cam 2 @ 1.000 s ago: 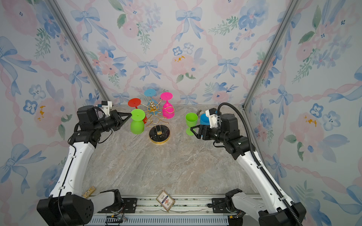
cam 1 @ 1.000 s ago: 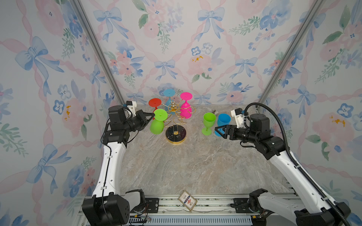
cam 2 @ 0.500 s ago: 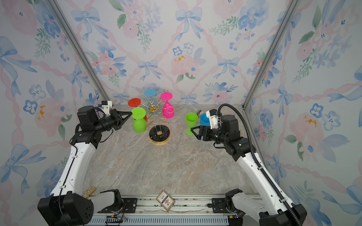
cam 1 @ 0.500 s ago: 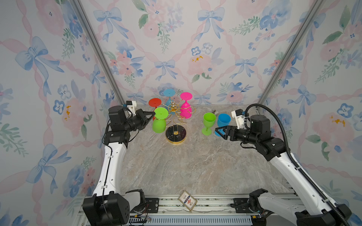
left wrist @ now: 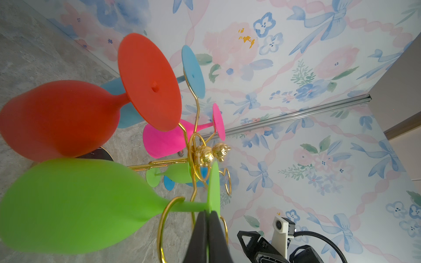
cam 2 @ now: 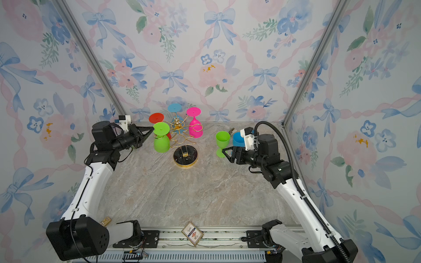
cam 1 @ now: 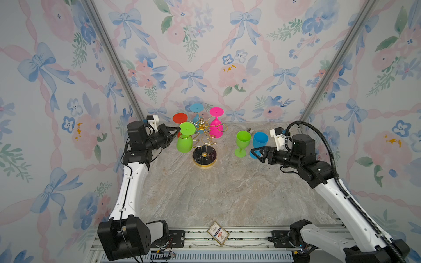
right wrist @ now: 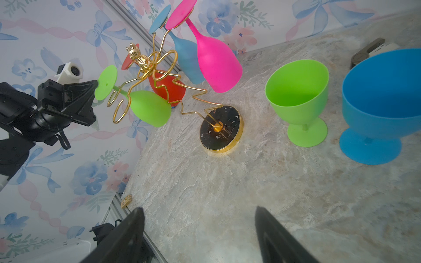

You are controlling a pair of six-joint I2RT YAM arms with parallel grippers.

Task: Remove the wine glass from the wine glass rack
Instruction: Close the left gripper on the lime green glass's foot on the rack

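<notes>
The gold wine glass rack [cam 1: 203,136] stands on its round black base [cam 1: 204,157] at the back middle of the marble table. A green wine glass [cam 1: 184,143] hangs upside down from its front-left loop, with the stem through the gold ring [left wrist: 168,205]. My left gripper [cam 1: 178,129] is shut on the rim of that glass's foot [left wrist: 214,189]; the wrist view shows its fingertips [left wrist: 200,218] pinching the disc's edge. My right gripper [cam 1: 254,152] hovers open over the table at the right, with nothing between its fingers [right wrist: 139,211].
Red [left wrist: 57,118], blue [cam 1: 197,108] and pink [cam 1: 216,127] glasses also hang on the rack. A green goblet [cam 1: 242,141] and a blue goblet [cam 1: 260,139] stand upright just beyond my right gripper. A small card [cam 1: 218,233] lies at the front rail.
The left gripper, with the green glass's foot in it, has risen slightly, and the bowl has swung a little toward the rack. The right arm has not moved.
</notes>
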